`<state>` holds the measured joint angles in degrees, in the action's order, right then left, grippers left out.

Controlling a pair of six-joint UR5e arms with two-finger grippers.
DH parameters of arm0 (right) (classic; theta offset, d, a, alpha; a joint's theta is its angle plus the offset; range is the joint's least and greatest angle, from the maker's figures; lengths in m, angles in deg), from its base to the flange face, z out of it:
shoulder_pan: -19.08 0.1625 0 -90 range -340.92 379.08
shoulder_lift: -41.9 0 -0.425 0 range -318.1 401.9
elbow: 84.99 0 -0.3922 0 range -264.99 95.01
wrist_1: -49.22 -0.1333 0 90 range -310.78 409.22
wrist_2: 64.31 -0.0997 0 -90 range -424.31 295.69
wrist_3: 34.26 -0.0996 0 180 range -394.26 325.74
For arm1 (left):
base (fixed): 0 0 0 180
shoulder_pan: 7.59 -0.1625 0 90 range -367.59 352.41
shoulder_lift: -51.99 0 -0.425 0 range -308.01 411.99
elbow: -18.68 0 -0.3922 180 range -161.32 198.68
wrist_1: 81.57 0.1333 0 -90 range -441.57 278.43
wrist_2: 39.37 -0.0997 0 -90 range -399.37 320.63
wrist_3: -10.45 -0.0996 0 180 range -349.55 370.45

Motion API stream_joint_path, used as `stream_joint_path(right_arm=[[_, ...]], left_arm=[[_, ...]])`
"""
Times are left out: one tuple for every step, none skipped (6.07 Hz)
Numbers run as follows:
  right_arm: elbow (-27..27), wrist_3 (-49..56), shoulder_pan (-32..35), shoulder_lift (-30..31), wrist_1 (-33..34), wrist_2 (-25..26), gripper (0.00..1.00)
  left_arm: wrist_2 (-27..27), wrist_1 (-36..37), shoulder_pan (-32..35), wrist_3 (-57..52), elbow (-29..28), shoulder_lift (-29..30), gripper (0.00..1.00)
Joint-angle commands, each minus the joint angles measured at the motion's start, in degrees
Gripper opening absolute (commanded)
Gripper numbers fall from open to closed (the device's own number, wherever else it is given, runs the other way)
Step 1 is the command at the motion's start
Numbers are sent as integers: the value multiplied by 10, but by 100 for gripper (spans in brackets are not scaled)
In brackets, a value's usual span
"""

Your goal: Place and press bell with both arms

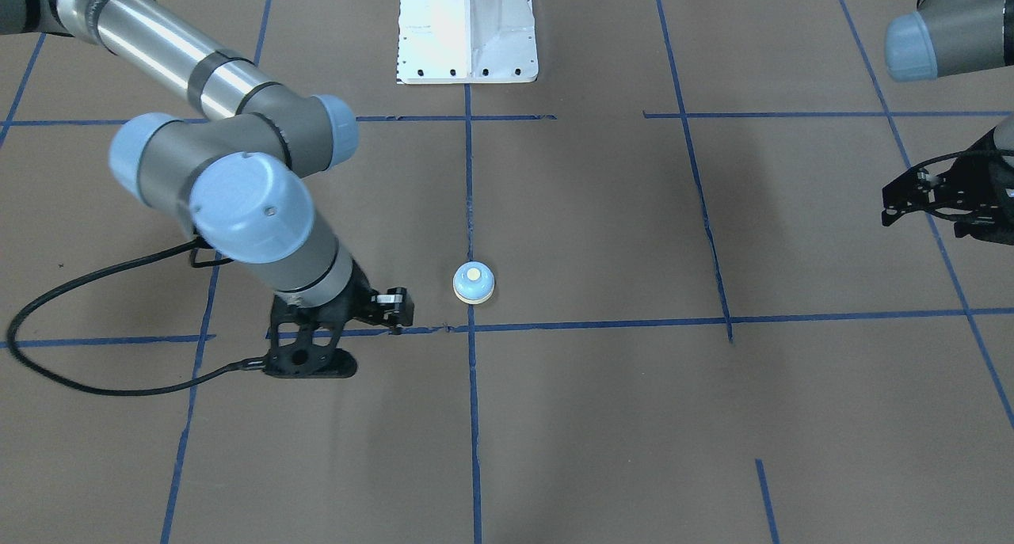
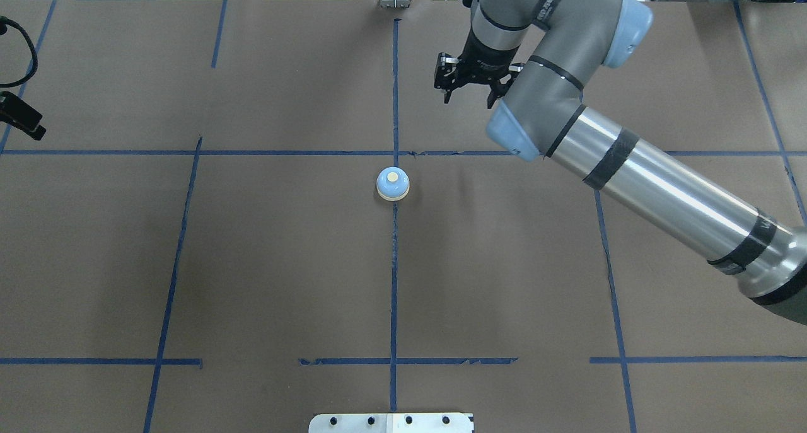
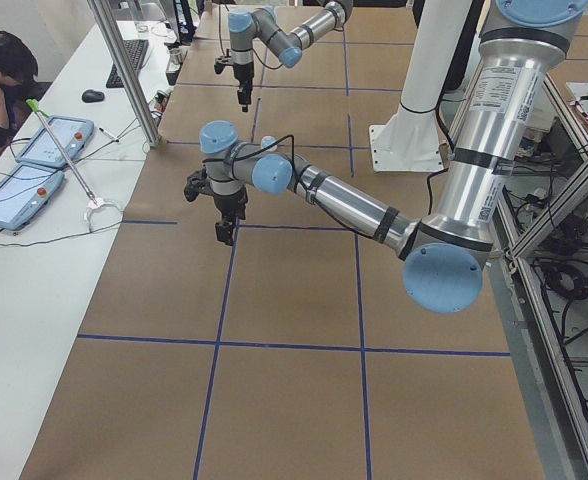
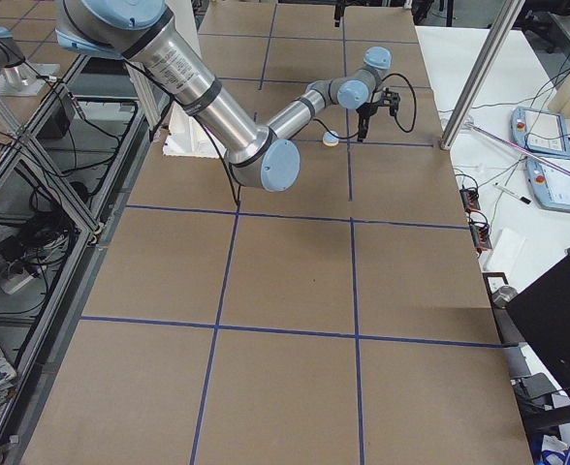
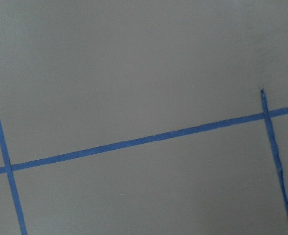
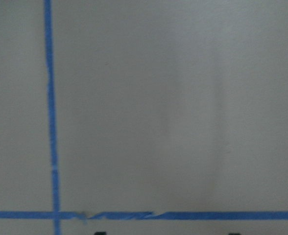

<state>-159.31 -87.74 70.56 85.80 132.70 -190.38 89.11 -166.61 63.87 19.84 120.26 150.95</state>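
Overhead exterior: right gripper [image 2: 470, 99] spread and empty, beyond the bell [image 2: 393, 184]; left gripper [image 2: 22, 115] state unclear. An off-centre press could skid the bell.

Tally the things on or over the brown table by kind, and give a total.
Small light-blue domed desk bell with cream button: 1
Black two-finger grippers: 2, the left gripper and the right gripper
White bolted metal pedestal: 1
Total: 4
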Motion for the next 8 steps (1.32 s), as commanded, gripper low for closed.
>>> stream_joint_path(right_arm=[[-62,183,94,132,6,-26,100],[-93,298,149,205,8,-43,100],[-116,391,206,276,10,-65,100],[-143,461,274,358,8,-86,100],[-164,504,314,425,6,-87,100],[-166,524,350,463,1,-89,100],[-173,522,350,489,0,-86,100],[-174,517,350,494,-1,-85,100]], left_arm=[[5,-1,84,-57,-1,-69,100],[32,0,111,-96,-2,-97,100],[49,4,137,-117,0,-113,100],[61,-1,140,-114,5,-159,100],[61,-1,141,-118,-2,-160,100],[62,4,141,-113,3,-161,100],[56,4,147,-115,12,-176,100],[56,2,147,-115,15,-179,100]])
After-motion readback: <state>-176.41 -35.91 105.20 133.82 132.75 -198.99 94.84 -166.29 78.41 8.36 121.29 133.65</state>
